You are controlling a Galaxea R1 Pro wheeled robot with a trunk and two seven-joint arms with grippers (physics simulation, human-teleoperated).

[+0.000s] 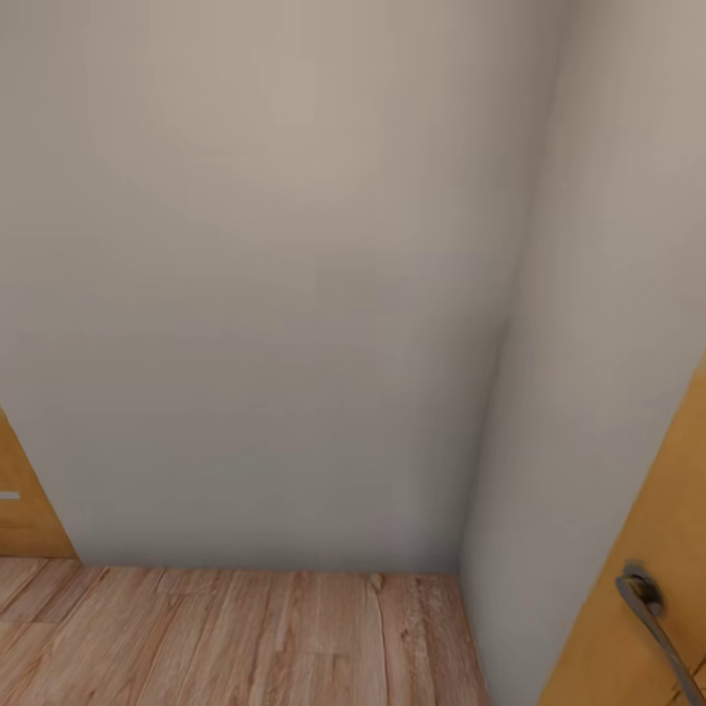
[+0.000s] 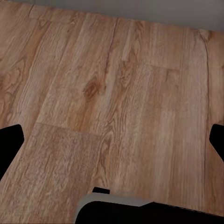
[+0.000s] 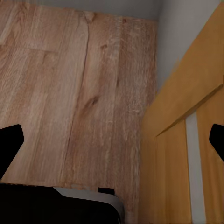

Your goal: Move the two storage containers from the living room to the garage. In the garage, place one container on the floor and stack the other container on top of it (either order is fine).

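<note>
Currently robot is facing a pale wall (image 1: 294,294) corner over plank floor (image 1: 245,637), beside a door (image 1: 637,608); both fingers are gaping wide, holding nothing. Containers unseen; likely light, stiff, rim-grabbable.

No readable text, labels, brands, numbers or signs anywhere. Wall (image 1: 275,294): plain pale grey, unmarked. Plank floor (image 1: 245,637): wood grain only. Door (image 1: 647,549) at the right: plain yellow-wood panels, grey lever handle (image 1: 652,613) with no marking. Second door (image 1: 25,500) at the left edge: bare wood, one pale strip, no lettering. Wrist views: grain and panel seams only.
</note>
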